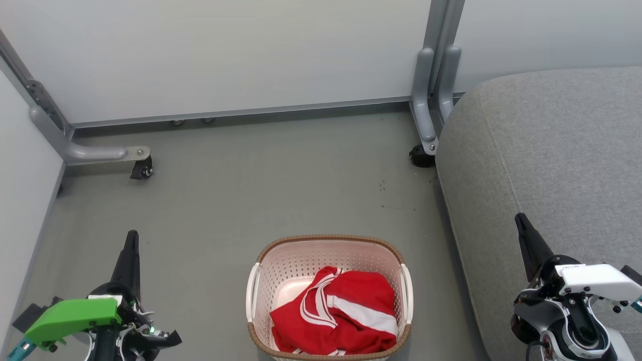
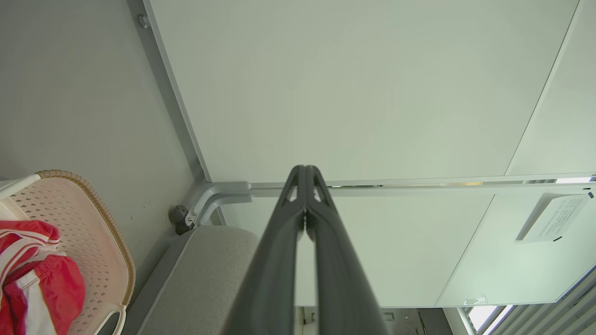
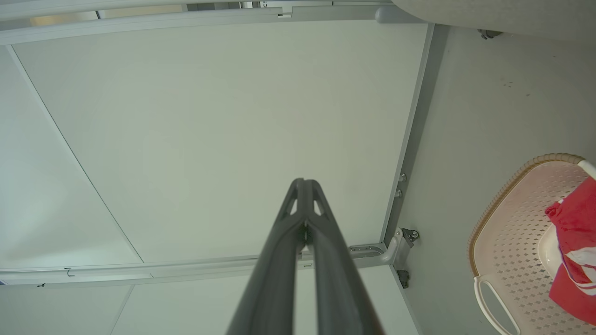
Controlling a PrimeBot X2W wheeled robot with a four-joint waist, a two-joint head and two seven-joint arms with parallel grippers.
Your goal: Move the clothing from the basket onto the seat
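Head view looked down on pale partition panels (image 1: 225, 55) at the back and left, their upper parts cut off by the frame. Grey floor (image 1: 251, 190) lay below them. The seat (image 1: 551, 165) took up the right side, with its rounded corner and stitched seam in sight, while its far side ran out past the right edge. The basket (image 1: 301, 260) stood on the floor just left of the seat, near the bottom middle, and its near rim almost met the lower edge. The clothing (image 1: 346, 316) lay bunched inside it, toward the near right. It was red with white stripes, and so crumpled that the number of garments could not be made out.

The left gripper (image 1: 133, 234) hung at the lower left over bare floor, well apart from the basket. Its fingers were pressed together on nothing, and its green-capped wrist was partly cut off below. The right gripper (image 1: 519, 218) stood at the lower right in front of the seat, likewise closed and empty. Whether it touched the fabric could not be told.

Both wrist views confirmed the fingertips meeting, and each caught part of the basket and a fold of red at one edge. Two small black casters (image 1: 143, 170) sat under the panel feet, the right one half hidden behind the seat corner.
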